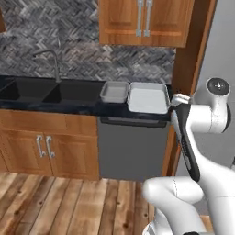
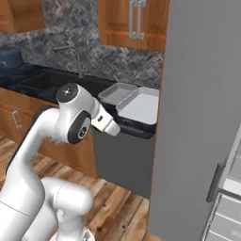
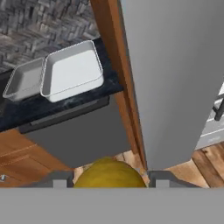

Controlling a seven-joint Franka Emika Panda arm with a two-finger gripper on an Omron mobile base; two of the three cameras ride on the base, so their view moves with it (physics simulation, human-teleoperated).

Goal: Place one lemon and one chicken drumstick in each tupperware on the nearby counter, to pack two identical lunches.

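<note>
**A:** so the gripper (image 3: 109,183) has its two dark tips clamped on either side of a lemon (image 3: 109,175), you can see the yellow dome sitting right between them in the hand view. Not over the counter (image 1: 69,109) yet.

**B:** yeah, and both tupperware are up there empty: the small tray (image 1: 114,92) and the big tray (image 1: 148,97), touching side by side near the counter's right end, just beside the wooden panel (image 3: 118,78) and the tall grey fridge (image 2: 202,117).

**A:** how would you rate the grip? A lemon's firm and light, I'd guess, but round and waxy (classic squirter if you pinch off-centre).

**B:** across the widest part is best, which looks like what it's got. The trays look like stiff pale plastic, shallow, with rounded corners and raised rims, so a dropped lemon should stay in.

**A:** the counter's glossy black stone, though. If it misses the tray, it rolls.

**B:** the herringbone wall (image 1: 92,46) behind would stop it, lol.
</note>
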